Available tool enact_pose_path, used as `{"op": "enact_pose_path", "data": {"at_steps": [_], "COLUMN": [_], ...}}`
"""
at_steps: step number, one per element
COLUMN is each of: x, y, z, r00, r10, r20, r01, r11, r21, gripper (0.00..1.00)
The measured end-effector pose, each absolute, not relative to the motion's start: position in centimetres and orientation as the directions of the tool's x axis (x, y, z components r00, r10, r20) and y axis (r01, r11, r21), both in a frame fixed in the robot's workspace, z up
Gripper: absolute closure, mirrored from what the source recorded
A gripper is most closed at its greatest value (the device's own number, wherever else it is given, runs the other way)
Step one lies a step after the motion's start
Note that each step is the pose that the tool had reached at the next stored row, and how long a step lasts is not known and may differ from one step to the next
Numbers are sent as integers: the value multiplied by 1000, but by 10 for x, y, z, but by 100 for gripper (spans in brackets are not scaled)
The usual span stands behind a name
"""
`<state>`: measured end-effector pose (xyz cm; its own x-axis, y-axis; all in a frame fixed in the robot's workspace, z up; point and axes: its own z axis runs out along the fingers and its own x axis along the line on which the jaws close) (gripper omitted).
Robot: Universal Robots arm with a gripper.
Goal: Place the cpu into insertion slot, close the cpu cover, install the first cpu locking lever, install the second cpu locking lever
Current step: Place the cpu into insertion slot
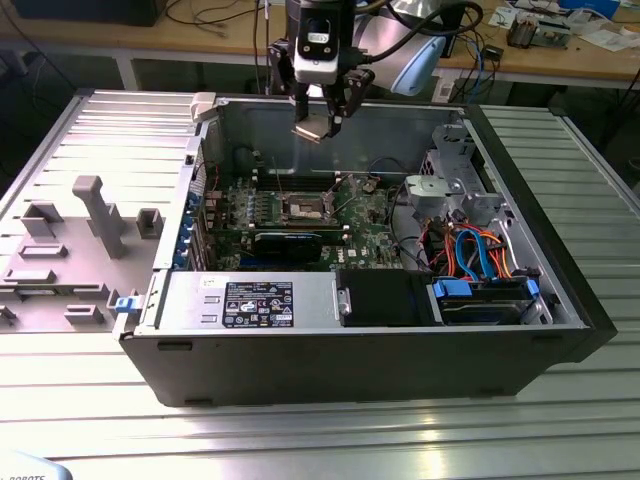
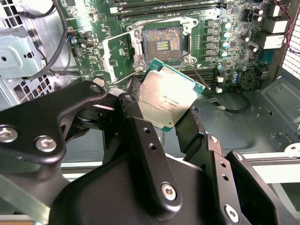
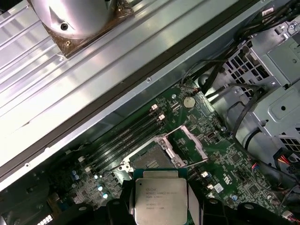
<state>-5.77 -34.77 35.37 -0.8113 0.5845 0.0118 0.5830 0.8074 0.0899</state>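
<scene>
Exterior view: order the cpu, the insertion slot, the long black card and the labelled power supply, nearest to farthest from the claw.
1. The cpu, gripped in the claw.
2. The insertion slot, on the board below.
3. The long black card, on the slot's camera side.
4. The labelled power supply, nearest the camera.

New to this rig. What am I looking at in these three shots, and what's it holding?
One robot arm with a gripper, working over an open computer case on a slatted metal table. The exterior view is from a camera off the arm; both wrist views come from cameras riding on the arm. The gripper is shut on the cpu, a flat silver-topped chip, held above the green motherboard. The insertion slot on that board has no chip in it yet. Grey moulded fixtures lie on the exterior view's left.
</scene>
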Motion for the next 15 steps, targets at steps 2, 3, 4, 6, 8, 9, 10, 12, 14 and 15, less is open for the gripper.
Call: {"op": "enact_pose_path", "data": {"at_steps": [2,3,4,6,8,9,10,12,14,15], "x": [-58,-58,-58,-58,-58,-58,-58,-58,-58,-58], "y": [-348,-348,-348,-348,-348,-348,-348,-348,-348,-348], "z": [354,353,353,353,353,353,353,353,352,352], "r00": [-806,-804,-803,-797,-791,-790,-787,-780,-774,-770], "r10": [592,594,596,603,611,614,616,625,633,638], "r20": [12,12,12,12,12,12,12,12,12,12], "r01": [590,593,595,602,610,612,615,624,631,637], "r11": [802,801,799,794,788,786,784,777,771,766], "r21": [90,90,90,90,90,90,90,90,90,90], "gripper": [46,46,46,46,46,46,46,46,46,46]}}
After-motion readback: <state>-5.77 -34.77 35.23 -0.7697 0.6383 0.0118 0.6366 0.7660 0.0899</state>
